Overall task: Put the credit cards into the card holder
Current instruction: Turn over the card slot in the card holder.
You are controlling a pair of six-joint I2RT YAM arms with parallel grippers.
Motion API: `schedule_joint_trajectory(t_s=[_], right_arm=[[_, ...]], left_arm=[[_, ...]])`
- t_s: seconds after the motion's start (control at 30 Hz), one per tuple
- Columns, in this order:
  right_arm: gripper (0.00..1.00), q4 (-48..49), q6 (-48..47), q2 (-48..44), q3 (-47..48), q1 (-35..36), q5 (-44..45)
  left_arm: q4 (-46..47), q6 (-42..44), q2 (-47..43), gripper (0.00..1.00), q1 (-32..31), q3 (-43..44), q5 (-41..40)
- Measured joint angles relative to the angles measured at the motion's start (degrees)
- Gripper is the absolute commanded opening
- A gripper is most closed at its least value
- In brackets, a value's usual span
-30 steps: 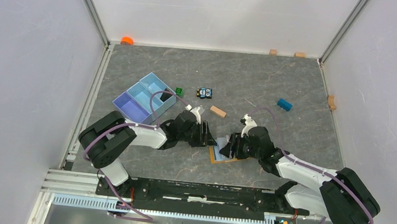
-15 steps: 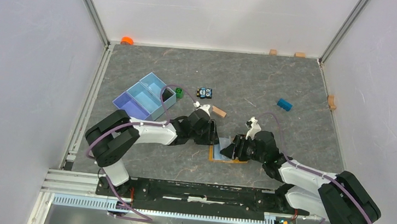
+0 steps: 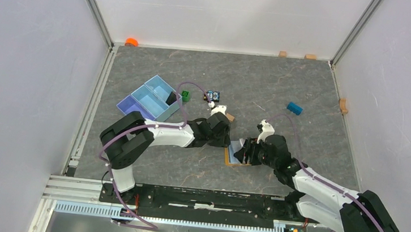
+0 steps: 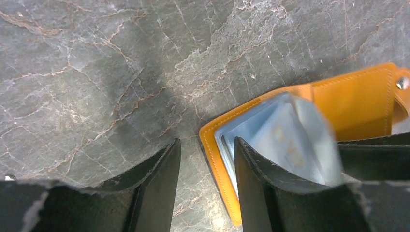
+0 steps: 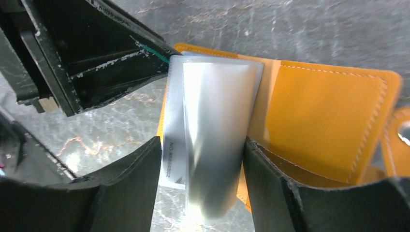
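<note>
The card holder (image 5: 333,111) looks matt stitched leather, the credit card (image 5: 212,135) glossy plastic.

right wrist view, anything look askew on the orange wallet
Yes: the pale grey-blue plastic card sits crooked over the open orange card holder, one end overhanging the holder's edge, apparently not seated in a pocket.

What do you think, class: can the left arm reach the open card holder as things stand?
Probably yes: the left gripper sits at a corner of the card holder, jaws open, though the right gripper and the credit card between its jaws crowd it.
</note>
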Motion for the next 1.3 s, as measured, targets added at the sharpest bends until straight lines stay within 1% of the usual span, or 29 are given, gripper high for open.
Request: schedule_joint_trajectory(t_s=[0.13,0.2,0.23,0.5,0.73,0.97,1.13,1.2,1.3], right_arm=[[0.69,-2.14,-3.32,-0.02,1.22,0.00,2.89],[0.61,-2.45,-4.33,-0.02,1.29,0.00,3.80],[0.59,-2.58,-4.81,-0.02,1.31,0.00,4.17],[0.63,-3.32,-6.38,0.94,1.29,0.04,5.66],[0.64,-2.91,-6.27,1.18,1.29,0.04,5.60],[0.78,-2.45,-5.70,0.98,1.29,0.04,4.87],[0.84,-2.73,-5.84,-0.33,1.29,0.04,5.05],[0.86,-3.21,-6.19,-0.66,1.29,0.04,5.46],[0.86,-4.02,-6.99,-0.79,1.29,0.33,6.58]], left_arm=[[-0.66,0.59,0.66,0.54,-0.52,1.03,-1.46],[-0.61,0.76,0.74,0.54,-0.68,1.16,-1.84],[-0.57,0.90,0.74,0.54,-0.72,1.16,-1.90],[2.34,1.33,0.42,0.56,-0.66,-0.13,-0.28],[7.37,1.68,0.00,0.57,-0.50,-2.36,3.04],[9.77,1.70,0.13,0.60,-0.48,-3.13,5.81],[11.13,1.70,0.07,0.63,-0.46,-3.58,7.23],[11.63,1.73,0.07,0.65,-0.48,-3.74,7.93],[12.17,1.73,0.07,0.66,-0.48,-3.87,8.92]])
